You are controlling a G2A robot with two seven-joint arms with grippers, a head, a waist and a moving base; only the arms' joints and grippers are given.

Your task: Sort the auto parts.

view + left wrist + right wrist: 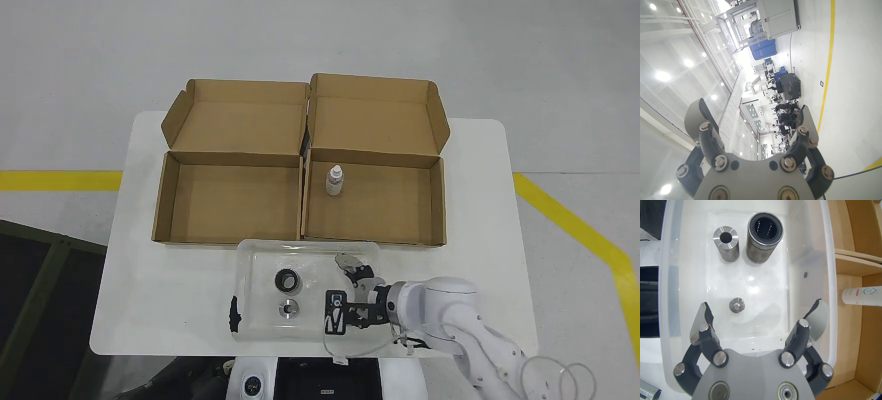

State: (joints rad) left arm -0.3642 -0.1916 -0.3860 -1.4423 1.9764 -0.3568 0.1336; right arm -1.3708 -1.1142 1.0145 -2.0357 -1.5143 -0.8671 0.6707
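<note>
Right gripper [762, 308], jaws wide apart, hangs over the bin [830, 262], whose small stud [737, 305] lies mid-floor with sleeve [727, 246] and bearing [763, 239] upright at the bin's other end: centre the stud between both fingers [706, 313], clear of the bin wall, before closing.

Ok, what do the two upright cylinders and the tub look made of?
Smaller cylinder: likely steel, bright machined face, radial shine. Larger cylinder: duller grey metal, black ring inside the rim, maybe plastic. Tub: translucent glossy plastic, highlights on its floor.
</note>
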